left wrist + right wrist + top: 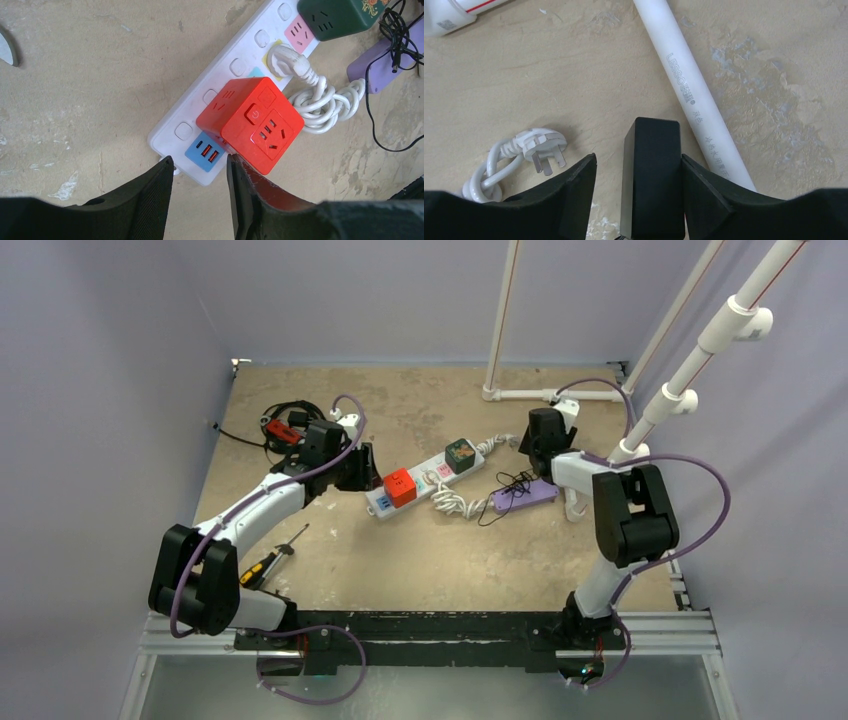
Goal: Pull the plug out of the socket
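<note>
The strip (pixel 240 65) lies mid-desk, its long axis running from the near-left toward the far-right corner. The red plug (pixel 250 122) sits on its near-left end, just ahead of the left gripper (pixel 197 162), whose fingers gape empty. The right gripper (pixel 639 157) straddles a black block (pixel 653 175); whether it grips is unclear. The desk (pixel 75 75) is scuffed, and a cord (pixel 320 100) coils beside the plug.

L wrist view crops socket (pixel 222 80) far end.

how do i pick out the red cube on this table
Find the long white strip mid-table. Two cubes sit on it; the red cube is at the end by the left gripper. The other cube is dark green.
</note>
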`<state>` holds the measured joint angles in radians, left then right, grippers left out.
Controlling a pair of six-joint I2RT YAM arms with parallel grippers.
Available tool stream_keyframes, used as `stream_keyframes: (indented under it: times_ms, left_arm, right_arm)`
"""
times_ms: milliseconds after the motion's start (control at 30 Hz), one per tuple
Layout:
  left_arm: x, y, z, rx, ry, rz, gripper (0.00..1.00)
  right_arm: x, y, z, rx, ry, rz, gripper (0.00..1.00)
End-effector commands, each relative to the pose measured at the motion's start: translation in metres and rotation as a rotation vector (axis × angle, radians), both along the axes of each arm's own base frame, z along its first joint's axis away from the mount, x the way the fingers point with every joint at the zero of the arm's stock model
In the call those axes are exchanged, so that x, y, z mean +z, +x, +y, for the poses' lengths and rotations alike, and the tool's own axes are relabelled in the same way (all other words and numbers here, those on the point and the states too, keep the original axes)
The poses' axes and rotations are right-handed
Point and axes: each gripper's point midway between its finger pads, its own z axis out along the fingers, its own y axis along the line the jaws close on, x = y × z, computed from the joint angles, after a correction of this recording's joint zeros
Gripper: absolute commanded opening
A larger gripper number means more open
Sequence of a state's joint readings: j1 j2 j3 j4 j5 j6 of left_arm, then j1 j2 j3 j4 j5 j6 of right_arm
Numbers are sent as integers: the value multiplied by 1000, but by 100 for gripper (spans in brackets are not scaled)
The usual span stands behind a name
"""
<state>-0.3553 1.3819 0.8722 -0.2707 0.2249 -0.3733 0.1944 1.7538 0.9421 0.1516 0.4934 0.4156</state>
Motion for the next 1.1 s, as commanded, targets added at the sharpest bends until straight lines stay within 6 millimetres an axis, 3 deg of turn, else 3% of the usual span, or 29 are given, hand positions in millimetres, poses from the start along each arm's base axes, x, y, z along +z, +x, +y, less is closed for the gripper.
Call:
stream_keyframes:
  times_ms: [0,100,333,467,600,867,1000,1067]
  left_arm:
    - [7,3,-3,-26,-16,-35,43]
    - [9,3,-3,-28,-20,-39,44]
    - [13,-1,-10,-55,-38,-53,51]
    - [21,-3,-16,-86,-60,-77,57]
    - [28,-7,-22,-116,-76,-104,68]
    - [16,-19,-41,-192,-101,-52,83]
    - [15,-14,-39,-164,-92,-51,83]
    - [17,-2,-23,-78,-69,-66,83]
  right_arm:
    - [40,14,4,-12,36,-124,66]
    - [50,14,0,-27,21,-148,73]
    - [90,10,24,99,75,-248,89]
    - [112,6,60,266,86,-281,91]
    - [130,-8,112,400,66,-296,95]
    - [174,-63,202,756,159,-467,99]
    - [176,-81,226,845,182,-497,99]
    - [174,-91,240,877,196,-504,98]
